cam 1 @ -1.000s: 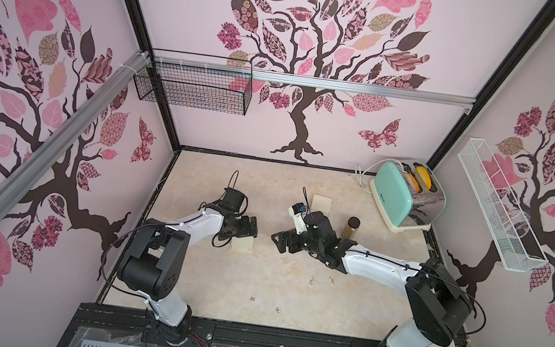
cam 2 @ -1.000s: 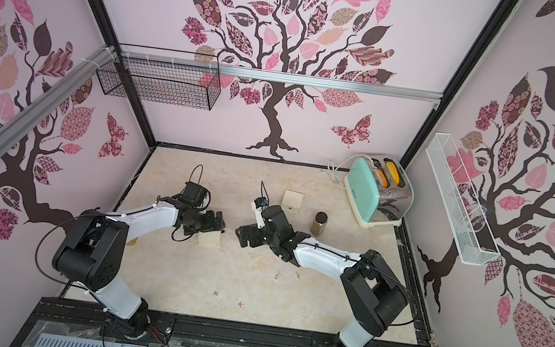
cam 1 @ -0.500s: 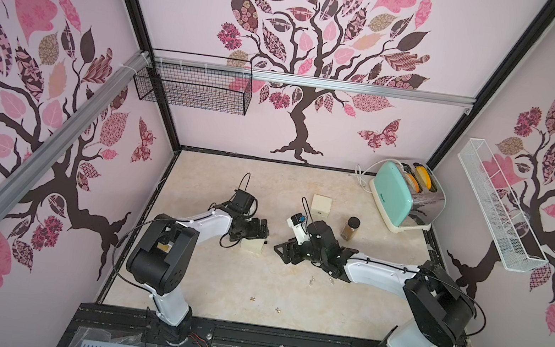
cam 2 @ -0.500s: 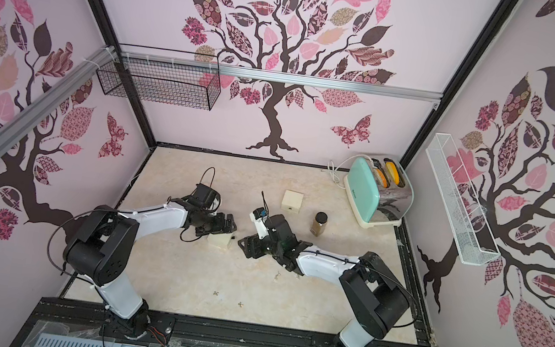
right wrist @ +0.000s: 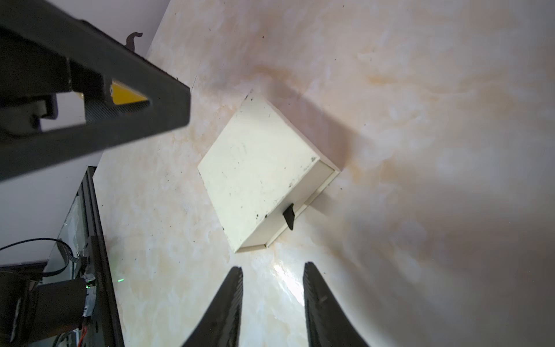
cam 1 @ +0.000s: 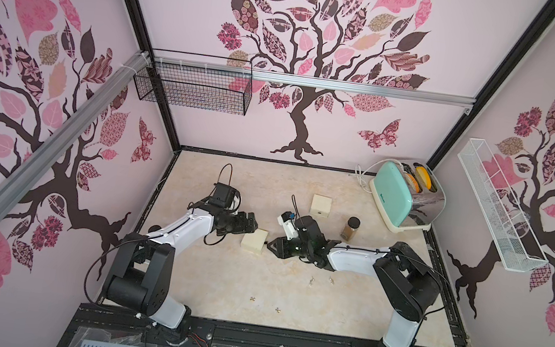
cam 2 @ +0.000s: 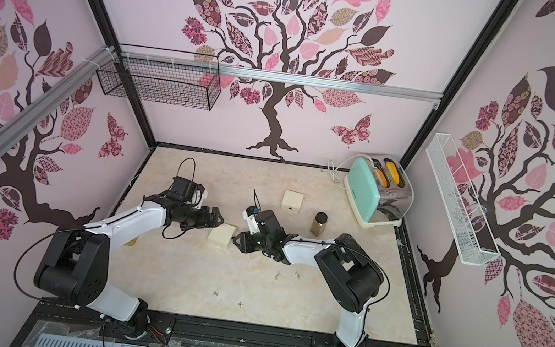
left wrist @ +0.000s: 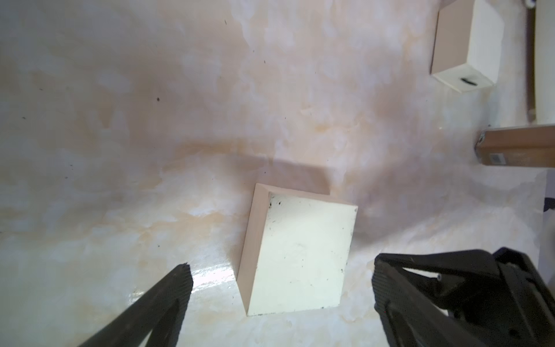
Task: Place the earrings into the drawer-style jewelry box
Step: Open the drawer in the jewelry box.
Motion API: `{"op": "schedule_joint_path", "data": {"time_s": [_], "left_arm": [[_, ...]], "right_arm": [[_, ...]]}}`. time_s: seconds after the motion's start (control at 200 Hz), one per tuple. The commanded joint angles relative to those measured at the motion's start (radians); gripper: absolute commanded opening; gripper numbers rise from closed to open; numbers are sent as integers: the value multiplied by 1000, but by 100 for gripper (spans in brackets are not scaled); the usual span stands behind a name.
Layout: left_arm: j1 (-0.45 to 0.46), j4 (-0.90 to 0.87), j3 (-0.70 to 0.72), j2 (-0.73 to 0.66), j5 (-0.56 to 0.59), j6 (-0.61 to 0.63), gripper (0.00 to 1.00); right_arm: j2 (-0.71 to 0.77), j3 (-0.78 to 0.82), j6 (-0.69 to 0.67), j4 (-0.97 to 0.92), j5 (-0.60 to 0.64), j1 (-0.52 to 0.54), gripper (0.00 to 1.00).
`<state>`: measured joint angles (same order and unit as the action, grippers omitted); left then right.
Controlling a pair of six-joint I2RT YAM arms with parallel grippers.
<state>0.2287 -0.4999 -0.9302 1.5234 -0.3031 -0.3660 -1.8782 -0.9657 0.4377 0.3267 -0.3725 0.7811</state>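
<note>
The 4 earrings (cam 1: 312,281) lie on the counter (cam 1: 214,284), outside the jewelry box (cam 1: 254,240). The left hand (left wrist: 280,270) is wide open by the box, and the right hand (right wrist: 273,269) is partly open and holds nothing. If it bumps the small black tab (right wrist: 289,217), the box could slide away.

The jewelry box (cam 1: 254,240) is hemmed in, with the left gripper (left wrist: 280,270) close on 1 side and the right gripper (right wrist: 273,268) close on the other. The table (cam 1: 207,283) around the 4 earrings (cam 1: 311,281) is open. A second box (cam 1: 320,206), a jar (cam 1: 351,228) and a toaster (cam 1: 405,195) crowd the back.
</note>
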Motion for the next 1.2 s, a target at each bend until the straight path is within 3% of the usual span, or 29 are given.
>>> {"op": "schedule_joint_path", "data": {"time_s": [0.0, 0.19, 0.64, 0.82, 1.005, 1.195], "left_arm": [[0, -41, 12, 30, -32, 34, 92], [-2, -62, -8, 80, -53, 43, 83], [-1, -63, -4, 114, -35, 44, 82], [-1, -63, -7, 120, -27, 44, 82], [-3, -57, -7, 130, -11, 41, 81], [-11, -44, -11, 157, -10, 32, 81]], "right_arm": [[-31, -46, 26, 3, -40, -12, 32], [-67, -65, 28, 11, -60, -24, 28], [-140, -131, 32, -3, -92, -34, 22], [-158, -141, 33, -11, -95, -36, 15], [-155, -134, 35, -19, -88, -39, 0], [-137, -113, 44, -20, -75, -43, 0]]}}
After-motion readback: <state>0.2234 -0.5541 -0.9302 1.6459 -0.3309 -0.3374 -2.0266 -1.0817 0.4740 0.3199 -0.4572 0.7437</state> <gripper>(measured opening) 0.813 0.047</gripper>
